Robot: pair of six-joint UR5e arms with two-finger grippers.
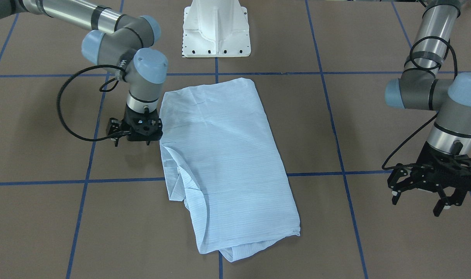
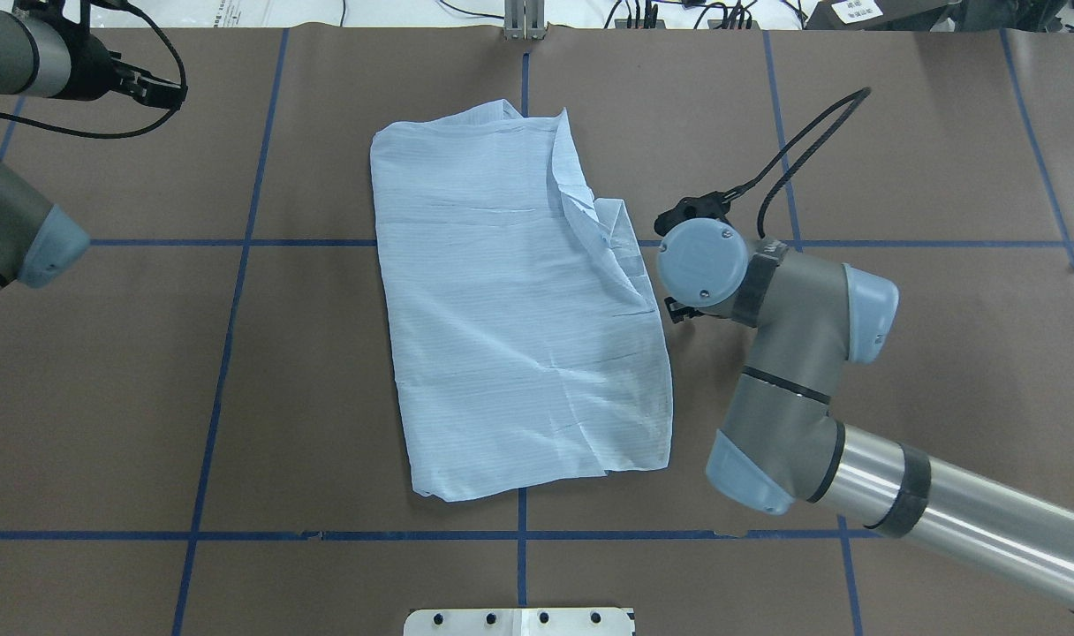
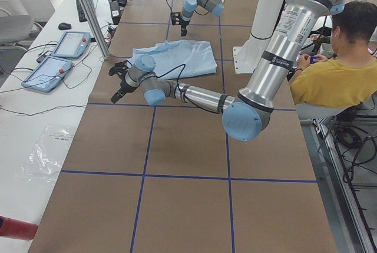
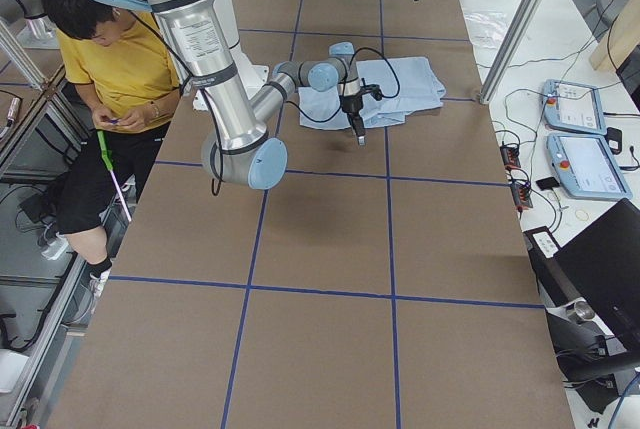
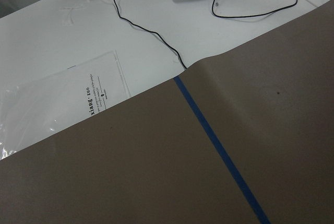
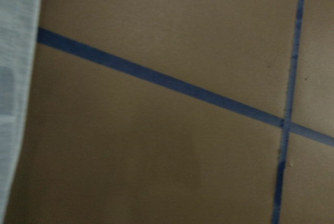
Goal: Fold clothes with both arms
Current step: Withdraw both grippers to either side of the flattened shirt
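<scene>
Left arm [image 1: 450,112]: jaws spread wide, empty, well apart from the pale-blue striped shirt [image 1: 224,155], which lies on the desk [image 1: 375,240] folded into a long panel. Right arm [image 1: 146,77]: jaws just beside its edge, spread wide. Crosswise folds probably remain.

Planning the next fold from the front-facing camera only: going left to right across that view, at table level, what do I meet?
right gripper, close by the shirt's edge → pale-blue shirt, lying folded on the table → left gripper, fingers spread, well clear of the shirt.
</scene>
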